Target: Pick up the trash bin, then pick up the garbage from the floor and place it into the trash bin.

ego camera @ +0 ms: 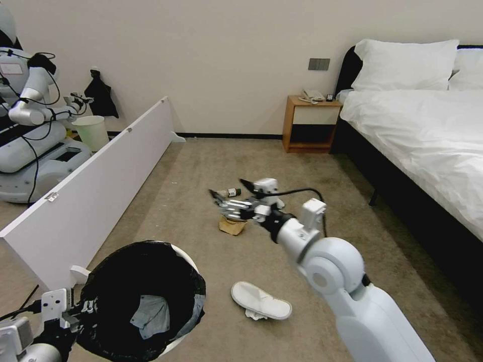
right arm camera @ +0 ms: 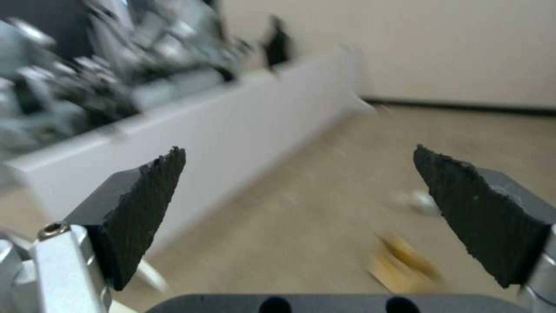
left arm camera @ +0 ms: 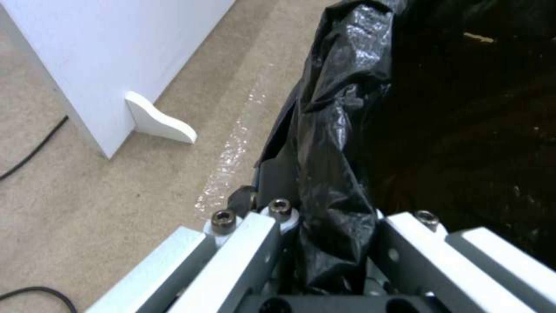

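Both arms share the work: our left gripper (left arm camera: 324, 243) pinches the trash bin (ego camera: 143, 296) rim to keep it handy, while our right gripper (right arm camera: 301, 208), spread empty, probably targets the brown paper bag (ego camera: 232, 226).

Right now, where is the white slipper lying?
In the head view the slipper lies on the carpet right of the black-lined trash bin, nearer the robot than the brown paper bag, with a crumpled tissue at its edge.

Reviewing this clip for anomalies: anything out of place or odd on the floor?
Litter is strewn on the carpet: one white slipper with a crumpled tissue at its edge, a brown paper bag and a bottle lying on its side. The right tool hangs open above them; the left tool grips the trash bin.
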Available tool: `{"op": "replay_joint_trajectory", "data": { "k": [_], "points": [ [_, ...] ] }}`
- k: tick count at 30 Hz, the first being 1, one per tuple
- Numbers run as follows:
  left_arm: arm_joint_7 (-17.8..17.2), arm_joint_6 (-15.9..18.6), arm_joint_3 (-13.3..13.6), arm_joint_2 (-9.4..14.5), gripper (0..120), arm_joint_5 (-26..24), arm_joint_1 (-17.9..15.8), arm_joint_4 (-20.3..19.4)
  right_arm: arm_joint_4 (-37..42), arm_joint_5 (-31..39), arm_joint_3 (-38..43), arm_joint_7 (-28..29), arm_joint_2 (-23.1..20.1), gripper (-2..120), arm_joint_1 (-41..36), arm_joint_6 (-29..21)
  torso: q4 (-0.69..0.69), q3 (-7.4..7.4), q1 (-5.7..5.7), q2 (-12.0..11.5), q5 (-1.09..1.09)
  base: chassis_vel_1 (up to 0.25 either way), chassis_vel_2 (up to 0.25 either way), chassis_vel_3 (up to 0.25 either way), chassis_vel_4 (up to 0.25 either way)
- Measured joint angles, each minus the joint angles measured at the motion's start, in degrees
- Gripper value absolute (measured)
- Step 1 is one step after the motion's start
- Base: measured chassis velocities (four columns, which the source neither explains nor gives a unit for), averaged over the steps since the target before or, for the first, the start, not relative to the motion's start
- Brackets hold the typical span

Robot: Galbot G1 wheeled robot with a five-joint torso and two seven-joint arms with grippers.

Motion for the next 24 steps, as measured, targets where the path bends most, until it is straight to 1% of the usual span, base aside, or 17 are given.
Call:
{"op": "replay_joint_trajectory", "data": {
  "k": [1, 2, 3, 4, 5, 6, 8, 10, 12, 13, 14, 17, 20, 23, 24],
  "points": [
    [0.03, 0.00, 0.03, -0.01, 3, 0.00, -0.23, 0.05, -0.07, -1.26, 1.81, -0.19, -1.59, 100, -2.17, -0.49, 0.01, 0.00, 0.00, 0.00, 0.01, 0.000, 0.000, 0.000, 0.000],
    [0.03, 0.00, 0.09, -0.01, 3, 0.02, -0.28, 0.11, -0.07, -1.53, 2.24, -0.22, -2.08, 100, -2.67, -0.63, 0.00, 0.00, 0.00, 0.00, 0.00, 0.000, 0.000, 0.000, 0.000],
    [0.14, 0.00, 0.71, -0.02, 3, 0.02, -0.79, 0.35, -0.23, -3.99, 5.92, -0.92, -7.65, 100, -8.54, -1.38, -0.03, 0.00, 0.00, 0.00, 0.00, 0.000, 0.000, 0.000, 0.000],
    [0.14, 0.00, 0.71, -0.02, 3, 0.02, -0.79, 0.35, -0.23, -3.99, 5.92, -0.92, -7.65, 100, -8.54, -1.38, -0.03, 0.00, 0.00, 0.00, 0.00, 0.000, 0.000, 0.000, 0.000],
    [0.14, -0.01, 0.87, -0.02, 3, 0.03, -1.24, 0.47, -0.45, -5.25, 7.46, -1.66, -9.79, 100, -11.62, -1.37, -0.02, 0.00, 0.00, 0.00, -0.01, 0.000, 0.000, 0.000, 0.000],
    [0.14, -0.01, 0.87, -0.02, 3, 0.03, -1.24, 0.47, -0.45, -5.25, 7.46, -1.66, -9.79, 100, -11.62, -1.37, -0.02, 0.00, 0.00, 0.00, -0.01, 0.000, 0.000, 0.000, 0.000],
    [0.13, -0.01, 1.19, 0.11, 3, 0.08, -1.55, 0.51, -1.04, -6.83, 9.59, -3.04, -12.42, 100, -17.10, -1.05, -0.02, 0.00, 0.00, 0.00, -0.01, 0.000, 0.000, 0.000, 0.000],
    [0.14, -0.01, 1.29, 0.15, 3, 0.09, -1.55, 0.51, -1.27, -7.16, 9.88, -3.27, -12.77, 100, -18.10, -0.94, -0.01, 0.00, 0.00, 0.00, -0.01, 0.000, 0.000, 0.000, 0.000],
    [0.14, -0.01, 1.63, 0.16, 3, 0.24, -1.54, 0.36, -2.52, -9.36, 10.84, -4.40, -13.92, 100, -22.01, -0.06, 0.00, 0.00, 0.00, 0.00, -0.02, 0.000, 0.000, 0.000, 0.000],
    [0.14, -0.01, 1.63, 0.16, 3, 0.24, -1.54, 0.36, -2.52, -9.36, 10.84, -4.40, -13.92, 100, -22.01, -0.06, 0.00, 0.00, 0.00, 0.00, -0.02, 0.000, 0.000, 0.000, 0.000],
    [0.14, -0.01, 1.85, 0.16, 3, 0.30, -1.55, 0.25, -3.23, -10.37, 11.18, -4.72, -14.05, 100, -23.61, 0.37, 0.00, 0.00, 0.00, 0.00, -0.01, 0.000, 0.000, 0.000, 0.000],
    [0.14, -0.01, 1.99, 0.17, 3, 0.41, -1.43, 0.13, -4.74, -12.16, 11.41, -5.02, -13.88, 100, -25.45, 1.05, -0.01, 0.00, 0.00, 0.00, -0.02, 0.000, 0.000, 0.000, 0.000],
    [0.14, -0.01, 2.00, 0.18, 3, 0.43, -1.35, 0.09, -5.21, -12.30, 11.41, -5.02, -13.73, 100, -25.81, 1.20, -0.01, 0.00, 0.00, 0.00, -0.02, 0.000, 0.000, 0.000, 0.000],
    [0.16, -0.01, 1.99, 0.28, 3, 0.46, -1.05, 0.03, -8.73, -8.99, 12.05, -3.05, -10.63, 100, -27.50, 1.98, -0.01, 0.00, 0.00, 0.00, -0.01, 0.000, 0.000, 0.000, 0.000],
    [0.16, -0.01, 1.99, 0.28, 3, 0.46, -1.05, 0.03, -8.73, -8.99, 12.05, -3.05, -10.63, 100, -27.50, 1.98, -0.01, 0.00, 0.00, 0.00, -0.01, 0.000, 0.000, 0.000, 0.000]
  ]
}}
